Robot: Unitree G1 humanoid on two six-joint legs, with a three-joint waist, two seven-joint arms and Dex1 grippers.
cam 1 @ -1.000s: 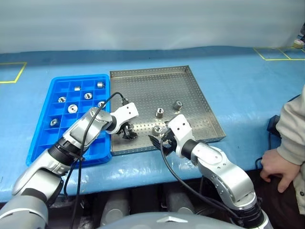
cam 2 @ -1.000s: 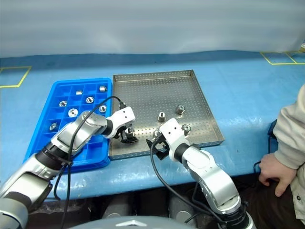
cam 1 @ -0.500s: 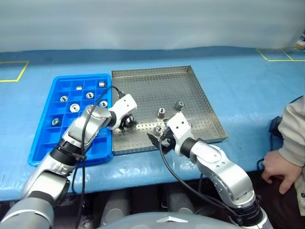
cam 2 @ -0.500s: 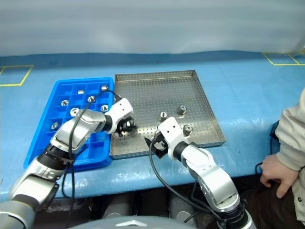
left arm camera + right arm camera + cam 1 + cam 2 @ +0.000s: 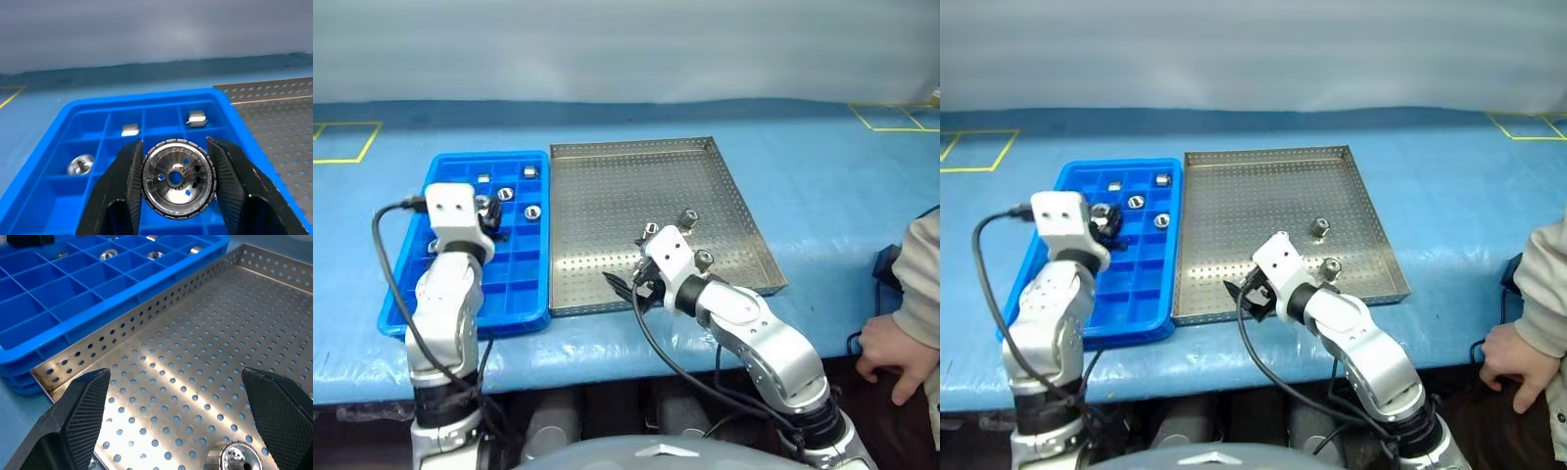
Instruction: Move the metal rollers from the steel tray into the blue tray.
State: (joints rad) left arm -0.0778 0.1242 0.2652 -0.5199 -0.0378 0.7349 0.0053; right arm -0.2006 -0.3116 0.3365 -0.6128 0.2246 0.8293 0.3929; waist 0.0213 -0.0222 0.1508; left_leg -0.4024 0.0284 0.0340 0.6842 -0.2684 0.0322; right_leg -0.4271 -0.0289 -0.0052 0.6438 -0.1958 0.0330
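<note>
Left hand is clamped on a roller above the blue tray; right hand is spread wide over the steel tray.

The place looks like an industrial workshop or a factory test station. The worktop is long and covered with a blue plastic sheet that wrinkles at the front edge. On this sheet there are yellow tape lines that mark square zones, one far to the left of the steel tray and one far to the right of it. The steel tray has a perforated floor, and just beside it on the left stands a blue tray with many square compartments for small machined metal rollers. Behind the worktop hangs a plain grey curtain or wall. A person waits to the right of the steel tray, with a hand at the worktop's edge.
</note>
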